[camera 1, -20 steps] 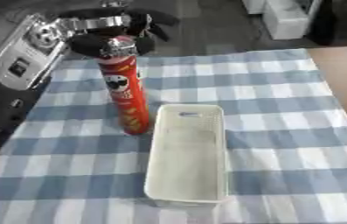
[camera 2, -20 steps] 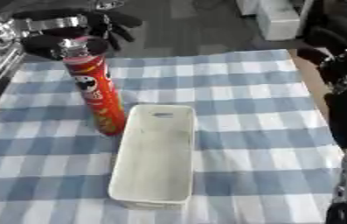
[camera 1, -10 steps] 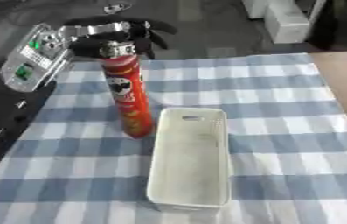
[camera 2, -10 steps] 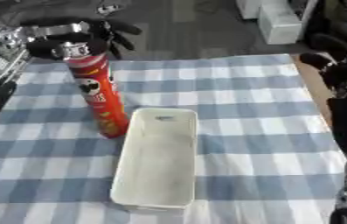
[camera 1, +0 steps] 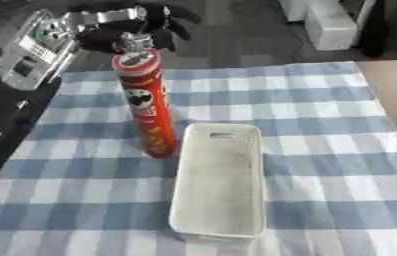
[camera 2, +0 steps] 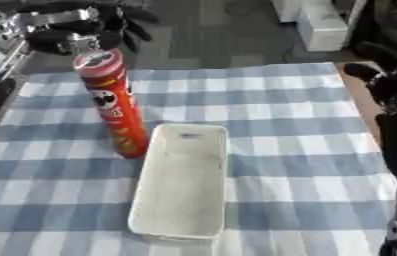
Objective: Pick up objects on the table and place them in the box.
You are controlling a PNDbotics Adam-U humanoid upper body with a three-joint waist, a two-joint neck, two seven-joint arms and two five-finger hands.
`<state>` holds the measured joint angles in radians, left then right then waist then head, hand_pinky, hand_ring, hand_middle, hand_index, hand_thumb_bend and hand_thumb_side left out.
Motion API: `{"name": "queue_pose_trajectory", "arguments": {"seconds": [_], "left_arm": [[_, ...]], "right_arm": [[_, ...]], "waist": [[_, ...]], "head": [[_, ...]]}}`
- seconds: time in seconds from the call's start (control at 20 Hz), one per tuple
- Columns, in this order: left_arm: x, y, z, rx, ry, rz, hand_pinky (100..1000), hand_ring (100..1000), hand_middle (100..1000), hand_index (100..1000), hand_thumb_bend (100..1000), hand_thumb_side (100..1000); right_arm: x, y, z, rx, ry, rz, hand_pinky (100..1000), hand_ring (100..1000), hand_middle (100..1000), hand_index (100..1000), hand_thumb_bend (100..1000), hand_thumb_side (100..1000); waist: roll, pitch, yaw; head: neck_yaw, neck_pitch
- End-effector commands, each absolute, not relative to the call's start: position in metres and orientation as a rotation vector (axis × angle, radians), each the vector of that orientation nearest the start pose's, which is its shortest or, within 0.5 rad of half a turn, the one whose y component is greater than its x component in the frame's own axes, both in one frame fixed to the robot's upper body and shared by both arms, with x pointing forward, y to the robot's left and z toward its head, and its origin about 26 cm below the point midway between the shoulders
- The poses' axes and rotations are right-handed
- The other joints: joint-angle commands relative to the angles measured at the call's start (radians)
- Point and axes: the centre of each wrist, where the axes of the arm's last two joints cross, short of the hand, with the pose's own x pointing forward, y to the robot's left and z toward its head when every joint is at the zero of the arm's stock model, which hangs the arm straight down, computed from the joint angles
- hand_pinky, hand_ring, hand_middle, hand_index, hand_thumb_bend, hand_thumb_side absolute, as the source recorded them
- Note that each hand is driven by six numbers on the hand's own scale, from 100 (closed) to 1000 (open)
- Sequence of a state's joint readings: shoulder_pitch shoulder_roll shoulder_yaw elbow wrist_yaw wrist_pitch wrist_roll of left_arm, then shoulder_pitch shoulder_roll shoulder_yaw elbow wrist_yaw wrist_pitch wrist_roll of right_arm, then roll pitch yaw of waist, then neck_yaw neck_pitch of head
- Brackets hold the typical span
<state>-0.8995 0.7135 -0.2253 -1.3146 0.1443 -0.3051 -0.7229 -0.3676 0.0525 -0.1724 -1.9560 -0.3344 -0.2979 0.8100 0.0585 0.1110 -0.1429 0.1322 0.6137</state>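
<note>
The left robot hand (camera 1: pixel 136 27) sits over the top of the red crisps can (camera 1: pixel 149 107), its dark fingers (camera 1: pixel 168 25) open and clear of the lid end, so it is not yet grasping the can. A top hold suits a tall, narrow tube: it leaves the sides free and lets the can be carried over the container wall without the robot hand meeting the rim. The can stands upright below the robot hand, its foot on the blue-and-white checked cloth (camera 1: pixel 324 130) covering the worktop.

Just beside the can's foot, on the side towards the robot's right, lies the white rectangular box (camera 1: pixel 219 185), long axis running away from the robot. It is open-topped and holds nothing. Its nearness to the can is handy, but the can is probably too tall to stand neatly inside, so it will likely need laying down along the box's length.

The right robot hand (camera 2: pixel 385 82) shows at the right edge of the right eye view, well apart from the can and box; whether it is clenched or relaxed I cannot tell.
</note>
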Motion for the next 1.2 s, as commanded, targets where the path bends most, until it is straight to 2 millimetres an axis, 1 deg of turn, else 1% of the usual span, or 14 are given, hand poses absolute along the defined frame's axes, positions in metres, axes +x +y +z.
{"name": "queue_pose_trajectory", "arguments": {"seconds": [0.05,0.2,0.45,0.9,1.2], "left_arm": [[0.424,0.318,0.319,0.129,-1.951,-1.521,748,887,964,1000,100,834],[0.428,0.322,0.321,0.171,-1.926,-1.524,752,888,963,1000,100,838],[0.433,0.331,0.318,0.230,-1.889,-1.524,754,888,961,1000,100,841],[0.443,0.353,0.301,0.301,-1.825,-1.446,753,886,960,1000,100,859],[0.445,0.358,0.295,0.315,-1.800,-1.448,755,884,957,1000,100,870]], "right_arm": [[0.313,-0.235,0.192,-0.788,3.221,-0.962,866,909,894,869,100,526],[0.313,-0.236,0.192,-0.790,3.222,-0.969,867,910,894,869,100,525],[0.313,-0.236,0.192,-0.793,3.217,-0.977,867,908,894,868,100,525],[0.314,-0.234,0.194,-0.798,3.204,-0.976,863,901,894,867,100,523],[0.315,-0.233,0.194,-0.799,3.195,-0.981,863,900,894,866,100,523]], "waist": [[0.001,-0.019,-0.001],[0.005,-0.020,-0.004],[0.007,-0.019,-0.006],[0.001,-0.016,-0.012],[-0.001,-0.013,-0.011]], "head": [[0.008,-0.013],[0.008,-0.016],[0.006,-0.017],[0.004,-0.018],[0.005,-0.015]]}}
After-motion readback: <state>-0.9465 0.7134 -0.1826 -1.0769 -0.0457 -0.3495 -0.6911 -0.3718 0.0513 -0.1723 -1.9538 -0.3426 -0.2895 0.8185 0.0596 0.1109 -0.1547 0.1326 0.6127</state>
